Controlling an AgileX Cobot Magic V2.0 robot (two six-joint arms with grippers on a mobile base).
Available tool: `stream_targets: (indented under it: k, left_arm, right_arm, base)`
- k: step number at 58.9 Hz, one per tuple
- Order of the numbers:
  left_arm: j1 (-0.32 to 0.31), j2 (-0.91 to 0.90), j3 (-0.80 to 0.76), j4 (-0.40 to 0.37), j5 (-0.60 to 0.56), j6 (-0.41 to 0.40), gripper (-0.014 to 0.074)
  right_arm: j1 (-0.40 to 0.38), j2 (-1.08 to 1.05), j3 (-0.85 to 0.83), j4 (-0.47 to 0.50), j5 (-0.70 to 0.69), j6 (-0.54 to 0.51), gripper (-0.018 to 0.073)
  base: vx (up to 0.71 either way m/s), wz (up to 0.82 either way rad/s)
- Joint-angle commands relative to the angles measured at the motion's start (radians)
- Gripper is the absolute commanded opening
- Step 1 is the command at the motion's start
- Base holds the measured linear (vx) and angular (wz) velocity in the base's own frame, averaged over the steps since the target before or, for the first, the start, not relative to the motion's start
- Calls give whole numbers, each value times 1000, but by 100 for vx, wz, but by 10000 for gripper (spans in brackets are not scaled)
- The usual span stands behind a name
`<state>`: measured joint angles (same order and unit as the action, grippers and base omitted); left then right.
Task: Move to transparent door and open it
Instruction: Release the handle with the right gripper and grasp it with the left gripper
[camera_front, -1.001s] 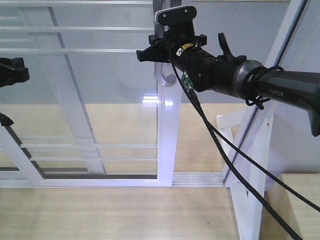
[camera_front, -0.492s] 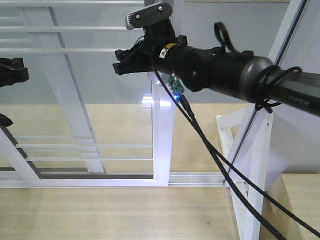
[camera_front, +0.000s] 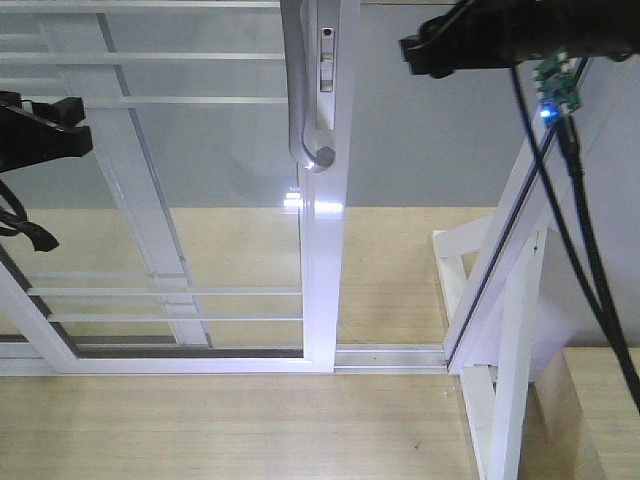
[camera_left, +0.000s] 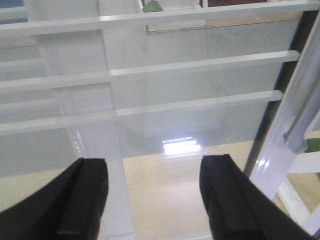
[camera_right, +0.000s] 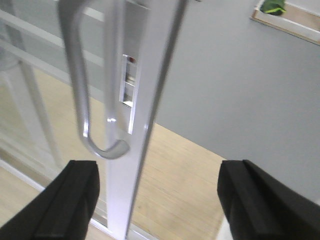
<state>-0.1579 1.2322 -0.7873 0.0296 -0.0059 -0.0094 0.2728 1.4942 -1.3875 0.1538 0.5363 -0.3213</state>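
Note:
The transparent door (camera_front: 200, 250) fills the left of the front view, a glass panel with thin white bars and a white upright (camera_front: 322, 260). Its grey curved handle (camera_front: 300, 100) runs down that upright. My right gripper (camera_front: 425, 52) hangs at the top right, apart from the handle. In the right wrist view it (camera_right: 160, 185) is open; the handle (camera_right: 80, 85) and upright (camera_right: 142, 125) stand ahead, left of centre, with nothing between the fingers. My left gripper (camera_front: 40, 140) sits at the left edge, and in its own view it (camera_left: 157, 195) is open, facing the glass bars (camera_left: 150, 65).
A second white-framed glass panel (camera_front: 140, 200) shows behind the door. The floor track (camera_front: 390, 357) runs right to a slanted white post (camera_front: 520, 210) and a white wooden brace (camera_front: 510, 340). Black cables (camera_front: 585, 270) hang from the right arm. An open gap lies right of the upright.
My right gripper has come off the handle and pulled up and to the right. The door's upright has slid slightly left. The left gripper has moved a little to the right.

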Motion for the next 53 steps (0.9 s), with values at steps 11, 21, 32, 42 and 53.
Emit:
stream_targets:
  k: [11, 21, 32, 42, 53]
  left_arm:
    - [-54, 18, -35, -10, -130, -24, 523]
    - [-55, 20, -35, -10, -138, -41, 523]
    - [-57, 25, -35, -10, -142, -41, 523]
    - [-112, 90, -37, -9, -216, -34, 523]
    - [-190, 225, -140, -9, -247, -33, 523]
  right_arm:
    - [-223, -159, 57, -41, 36, 3, 564]
    - [-336, -268, 281, -41, -8, 13, 564]
    - [-419, -394, 461, -47, -72, 100, 564]
    - [-427, -455, 526, -56, -71, 105, 564]
    - [-427, -458, 526, -31, -76, 106, 564]
  base:
    - [0, 0]
    - [0, 0]
    - [0, 0]
    - [0, 0]
    - [0, 0]
